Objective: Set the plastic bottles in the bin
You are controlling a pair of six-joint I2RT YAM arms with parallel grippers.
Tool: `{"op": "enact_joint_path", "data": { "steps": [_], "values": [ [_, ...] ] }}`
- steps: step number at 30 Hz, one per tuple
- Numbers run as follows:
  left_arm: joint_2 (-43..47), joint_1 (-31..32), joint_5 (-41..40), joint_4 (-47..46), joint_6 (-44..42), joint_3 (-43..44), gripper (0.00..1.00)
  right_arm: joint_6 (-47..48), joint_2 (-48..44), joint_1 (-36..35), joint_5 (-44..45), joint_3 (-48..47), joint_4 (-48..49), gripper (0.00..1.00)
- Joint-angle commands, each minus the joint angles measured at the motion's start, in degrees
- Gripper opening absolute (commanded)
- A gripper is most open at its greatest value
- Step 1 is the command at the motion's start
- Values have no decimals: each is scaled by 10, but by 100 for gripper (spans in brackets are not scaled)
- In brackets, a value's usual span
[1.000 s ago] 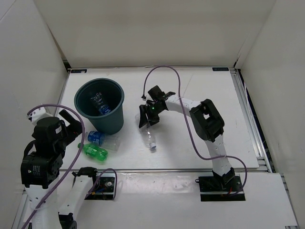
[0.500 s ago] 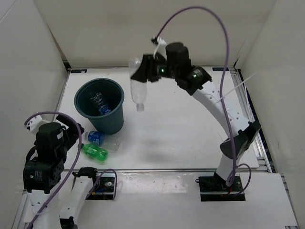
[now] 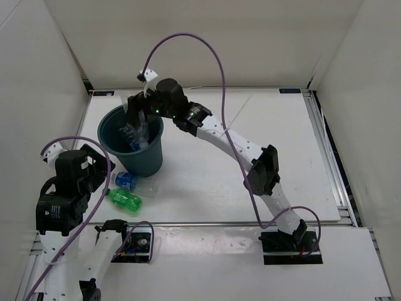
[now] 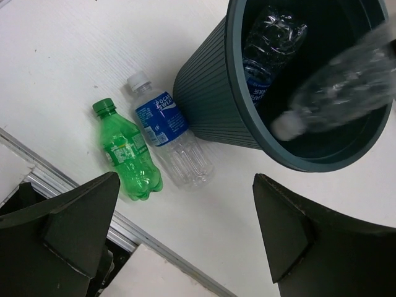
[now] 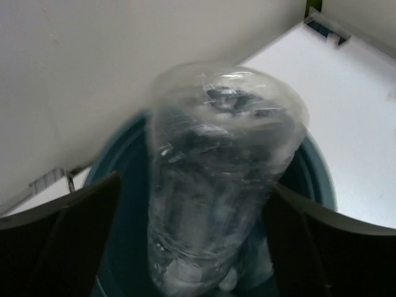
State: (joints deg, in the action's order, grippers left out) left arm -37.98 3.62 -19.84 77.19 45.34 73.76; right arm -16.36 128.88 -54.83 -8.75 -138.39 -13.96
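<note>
Since half a second ago the right arm has swung left from above the far middle of the counter [image 3: 250,157], and the right end effector [image 3: 136,122] now hangs over the far rim of the bin [image 3: 141,160]. Its fingers stand apart. The clear bottle [image 5: 216,185] is between them but seems free of them, neck down and already inside the mouth of the bin. In the left wrist view it is blurred, as if falling, next to another clear bottle [image 4: 269,46] that lies at the bottom. Two bottles remain on the counter, against the near side of the bin: a clear bottle with a blue label [image 4: 170,139] and a green bottle [image 4: 127,151]. They lie side by side and almost touching, with parallel long axes and both caps pointing left. The left arm is much the nearer one. The left end effector [image 4: 185,185] is fully open and empty, and it hovers above these two, which lie just ahead of it, toward the bin. Their axes run diagonally to the line between its fingers, so a turn of the wrist will probably be needed before closing on one.
</note>
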Motion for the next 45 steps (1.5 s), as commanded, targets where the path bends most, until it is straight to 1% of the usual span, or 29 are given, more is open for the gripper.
{"op": "enact_joint_path", "data": {
  "steps": [1, 4, 6, 8, 9, 10, 11, 12, 13, 14, 15, 17, 18, 20, 24, 25, 27, 28, 31, 33, 36, 37, 38, 39, 41, 42, 43, 45],
  "values": [
    [-3, 3, 10, 39, 8, 8, 100, 29, -54, -10, 10, 16, 45, 100],
    [3, 3, 4, 39, 37, -7, 100, 16, -102, -10, 56, 36, 31, 100],
    [22, 3, 4, 39, 62, -34, 100, 10, -150, -10, 89, 66, 9, 100],
    [36, 3, 4, 39, 112, -64, 100, 5, -194, -10, 119, 99, -12, 100],
    [52, 3, 11, 39, 133, -104, 100, -1, -207, -5, 119, 108, -20, 100],
    [59, 3, 21, 39, 181, -127, 100, -1, -229, -5, 119, 118, -28, 100],
    [67, 3, 27, 39, 206, -151, 100, -1, -240, -5, 119, 129, -34, 100],
    [84, 3, 41, 39, 229, -202, 100, -1, -250, 1, 113, 146, -46, 100],
    [95, 3, 49, 27, 270, -228, 100, -1, -267, 1, 106, 155, -51, 100],
    [106, 3, 56, -2, 283, -253, 100, 4, -275, 9, 101, 163, -51, 100],
    [131, 3, 69, -19, 294, -299, 100, 11, -283, 16, 96, 171, -60, 100],
    [158, 3, 76, -55, 332, -337, 100, 12, -308, 31, 95, 197, -67, 100],
    [158, 3, 76, -62, 354, -367, 100, 17, -324, 38, 95, 215, -74, 100],
    [165, 3, 76, -84, 360, -400, 100, 25, -343, 39, 90, 231, -74, 100],
    [132, 3, 70, -116, 354, -431, 100, 40, -373, 44, 95, 269, -85, 100],
    [107, 3, 70, -134, 354, -442, 100, 45, -378, 44, 95, 277, -85, 100],
    [76, 3, 70, -143, 349, -449, 100, 52, -396, 44, 118, 297, -90, 100],
    [43, 3, 70, -149, 349, -449, 100, 52, -401, 44, 126, 303, -90, 100],
    [-21, 3, 75, -149, 367, -442, 100, 64, -415, 44, 146, 325, -90, 100],
    [-43, 3, 75, -149, 374, -442, 100, 64, -427, 50, 152, 330, -90, 100],
    [-62, -19, 82, -168, 374, -442, 100, 70, -434, 55, 164, 341, -90, 100],
    [-68, -29, 88, -177, 374, -449, 98, 70, -434, 55, 164, 341, -90, 100],
    [-68, -36, 101, -182, 374, -464, 92, 70, -441, 55, 171, 347, -90, 100],
    [-68, -43, 106, -182, 374, -471, 88, 70, -441, 55, 171, 347, -90, 100],
    [-60, -61, 117, -188, 368, -483, 73, 70, -441, 55, 177, 347, -90, 100],
    [-54, -61, 124, -188, 368, -489, 64, 70, -441, 55, 184, 352, -90, 100],
    [-48, -67, 124, -188, 363, -489, 61, 75, -441, 55, 184, 352, -90, 100],
    [-25, -72, 118, -159, 363, -477, 59, 75, -441, 55, 191, 352, -95, 100]
  ]
}}
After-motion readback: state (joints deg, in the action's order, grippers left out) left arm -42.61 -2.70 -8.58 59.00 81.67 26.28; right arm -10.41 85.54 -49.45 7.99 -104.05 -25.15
